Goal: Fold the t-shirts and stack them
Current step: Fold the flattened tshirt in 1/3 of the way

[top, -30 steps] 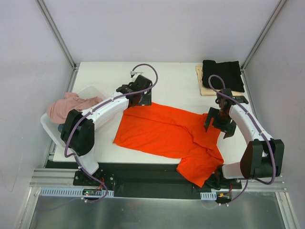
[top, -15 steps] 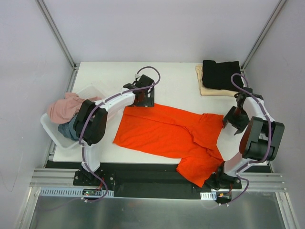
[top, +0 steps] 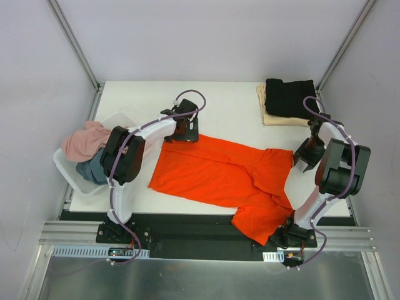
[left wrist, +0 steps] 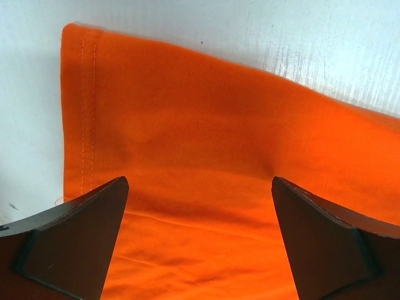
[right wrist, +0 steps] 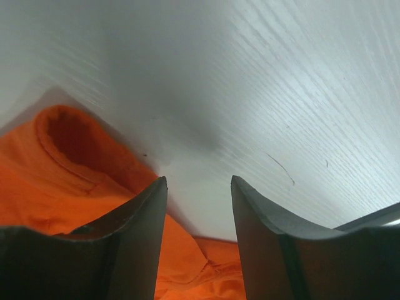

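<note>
A bright orange-red t-shirt (top: 225, 178) lies spread across the table, one part hanging over the near edge. My left gripper (top: 182, 137) is wide open just above its far left hem corner (left wrist: 84, 100), holding nothing. My right gripper (top: 301, 161) is open, low over bare table beside the shirt's right sleeve (right wrist: 69, 156), holding nothing. A folded black t-shirt (top: 289, 97) lies on a folded cream-beige one (top: 270, 117) at the far right. A dusty pink shirt (top: 87, 140) and a grey-blue one (top: 87, 170) lie bunched in the tub.
A white plastic tub (top: 122, 119) stands at the table's left edge. Metal frame posts (top: 74, 44) rise at the far corners, with grey walls on three sides. The table (top: 225, 112) is white.
My right arm swung from over the shirt out to its right sleeve edge and came down low. My left gripper shifted slightly and stayed at the far left corner.
</note>
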Robot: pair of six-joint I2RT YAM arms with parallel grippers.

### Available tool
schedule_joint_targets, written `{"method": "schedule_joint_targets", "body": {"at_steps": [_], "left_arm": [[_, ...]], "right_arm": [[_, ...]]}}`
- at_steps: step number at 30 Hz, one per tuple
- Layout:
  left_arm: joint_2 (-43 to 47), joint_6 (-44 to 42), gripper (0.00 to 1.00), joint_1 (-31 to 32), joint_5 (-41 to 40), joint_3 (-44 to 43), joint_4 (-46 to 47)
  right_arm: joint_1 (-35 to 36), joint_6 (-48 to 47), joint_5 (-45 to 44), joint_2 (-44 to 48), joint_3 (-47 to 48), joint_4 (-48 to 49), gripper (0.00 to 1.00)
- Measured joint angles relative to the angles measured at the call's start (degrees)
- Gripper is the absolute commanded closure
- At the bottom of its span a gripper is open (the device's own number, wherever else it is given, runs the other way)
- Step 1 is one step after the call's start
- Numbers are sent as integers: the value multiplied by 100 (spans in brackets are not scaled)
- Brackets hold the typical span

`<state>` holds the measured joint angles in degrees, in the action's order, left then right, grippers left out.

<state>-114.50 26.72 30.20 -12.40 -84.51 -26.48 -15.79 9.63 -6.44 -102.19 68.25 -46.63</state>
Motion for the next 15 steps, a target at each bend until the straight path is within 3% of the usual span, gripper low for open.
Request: {"method": "schedule_joint_targets", "body": {"at_steps": [11,15], "left_arm": [[-59,4,1,-70,42,7,2],[-59,13,1,-90,37,20,2]], "right_arm": [[341,-7,92,-389,192,162,59],[407,-9,122,-507,284,144,66]]}}
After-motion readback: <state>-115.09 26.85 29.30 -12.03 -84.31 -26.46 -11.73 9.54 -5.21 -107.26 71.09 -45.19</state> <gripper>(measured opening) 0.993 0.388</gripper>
